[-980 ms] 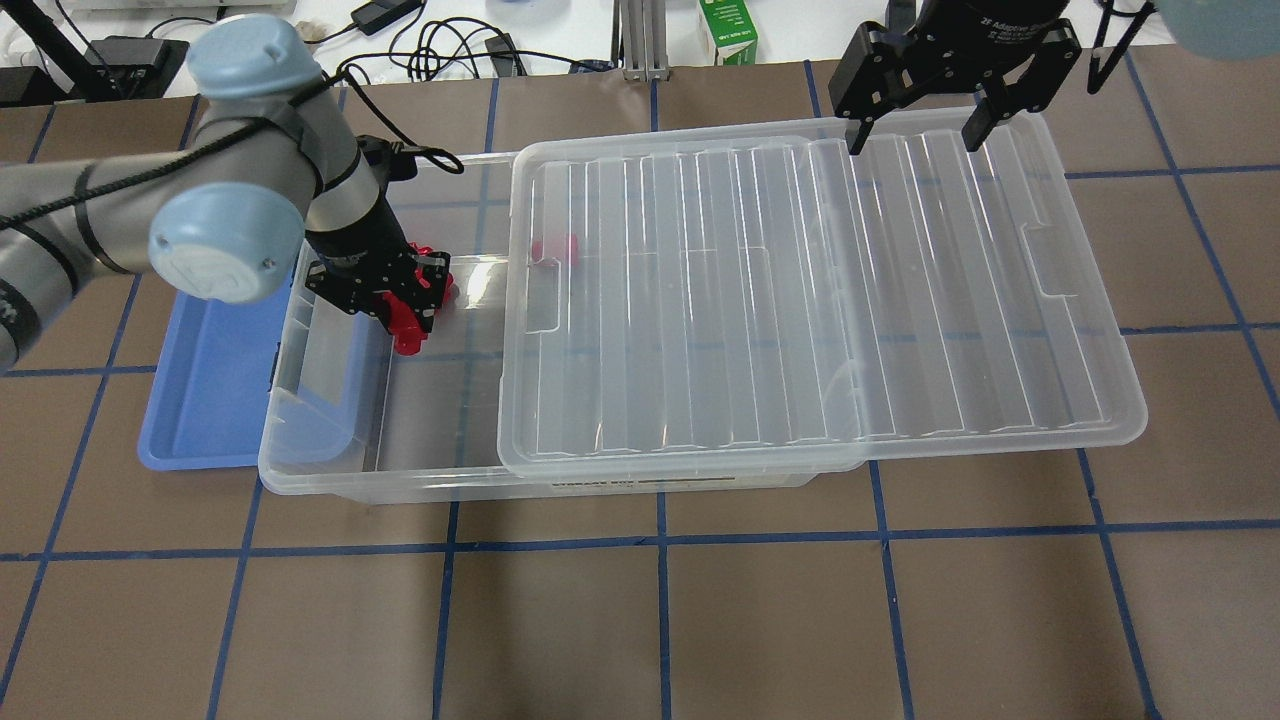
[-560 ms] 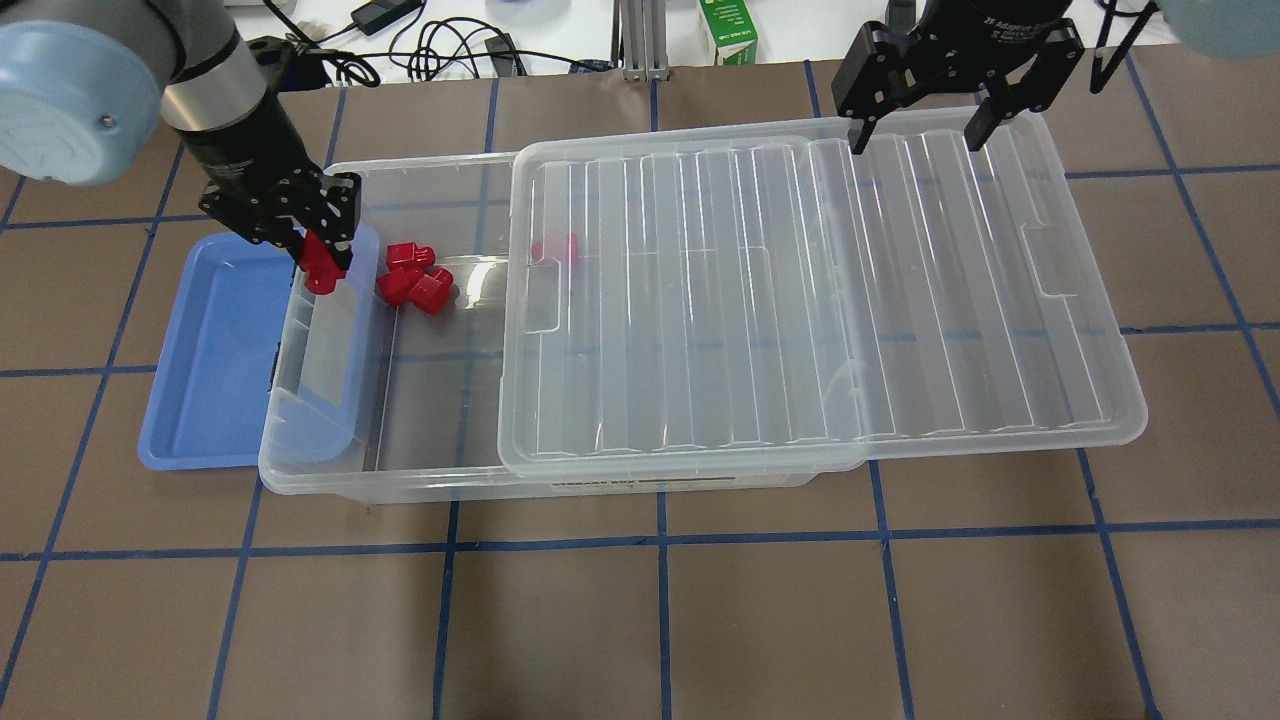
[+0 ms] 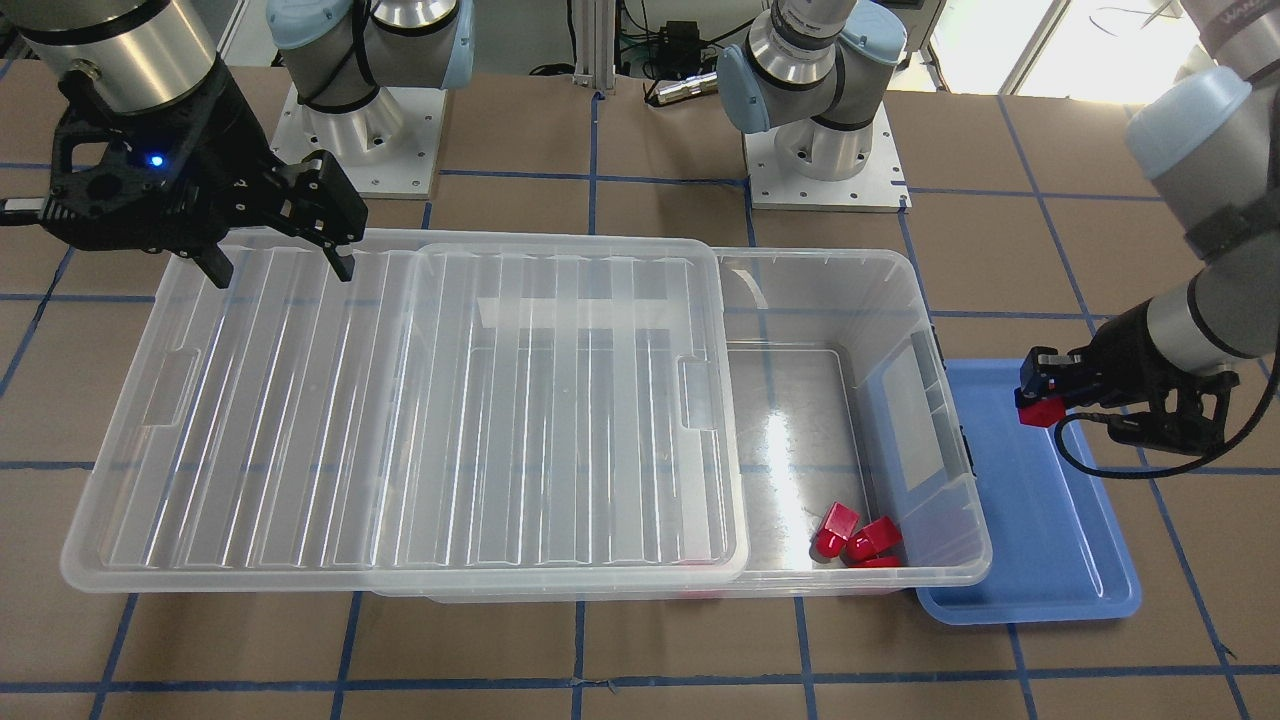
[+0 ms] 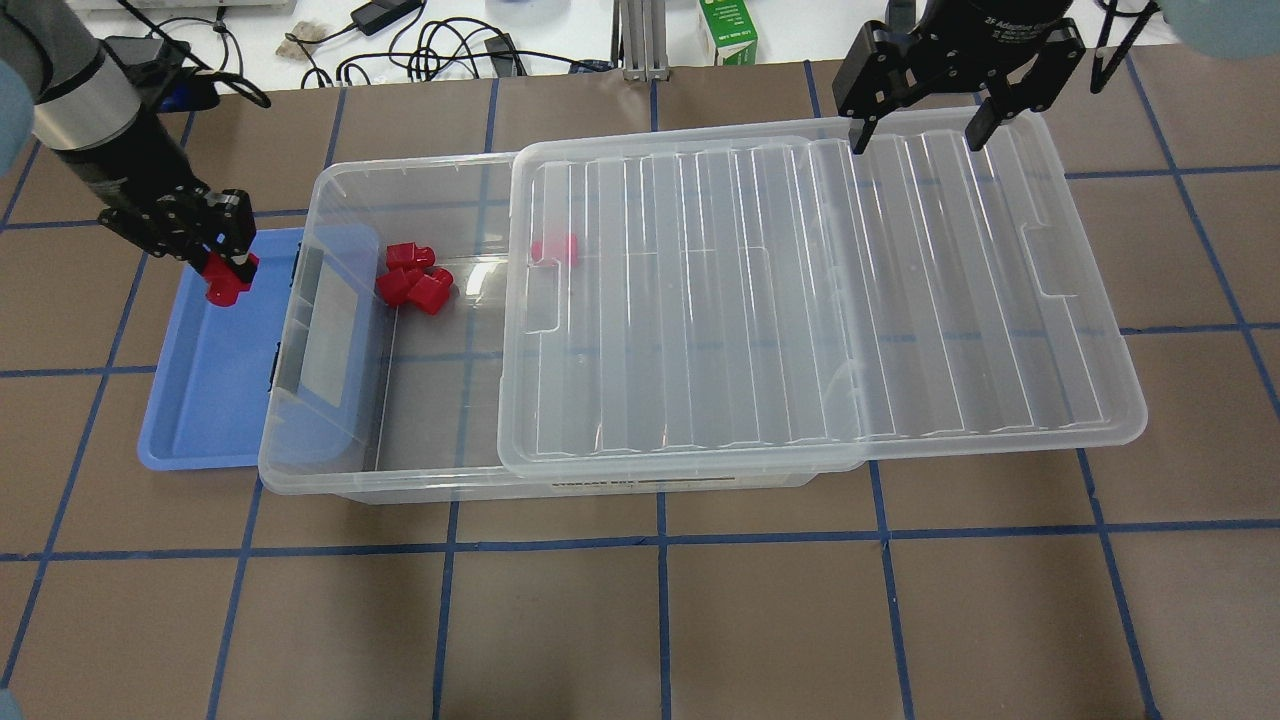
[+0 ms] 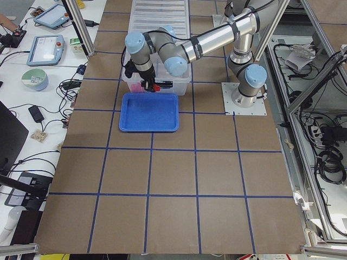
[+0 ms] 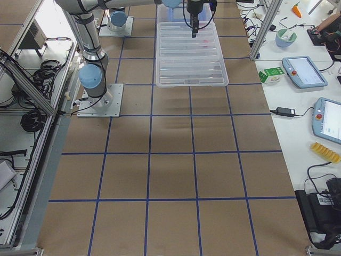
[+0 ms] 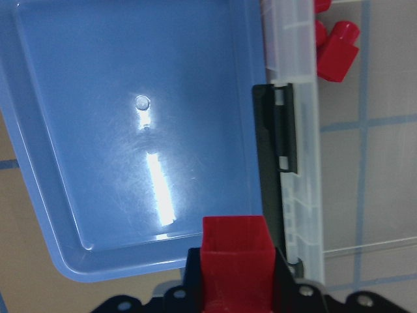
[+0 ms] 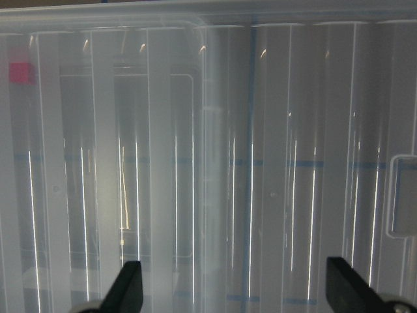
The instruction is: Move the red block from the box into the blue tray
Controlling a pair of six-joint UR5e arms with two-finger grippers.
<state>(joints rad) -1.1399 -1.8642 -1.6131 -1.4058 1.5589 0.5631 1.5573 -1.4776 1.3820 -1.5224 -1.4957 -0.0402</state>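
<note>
The red block [image 7: 234,251] is smooth, glossy plastic, and so are the loose red blocks [image 4: 412,280]. The blue tray [image 7: 85,130] is shiny light-blue plastic. Its floor shows a bright streak of glare and fine scuffs. The box [image 4: 400,487] is clear plastic with a reflective floor, and its lid [image 4: 800,300] is translucent ribbed plastic. The surface [image 4: 660,620] looks matt brown, crossed by blue tape lines. The left pincer [image 4: 228,268] is matt black.

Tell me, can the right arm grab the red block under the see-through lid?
Probably not yet. The lid lies over that red block, and the right fingers hover open above the lid's other end.
</note>
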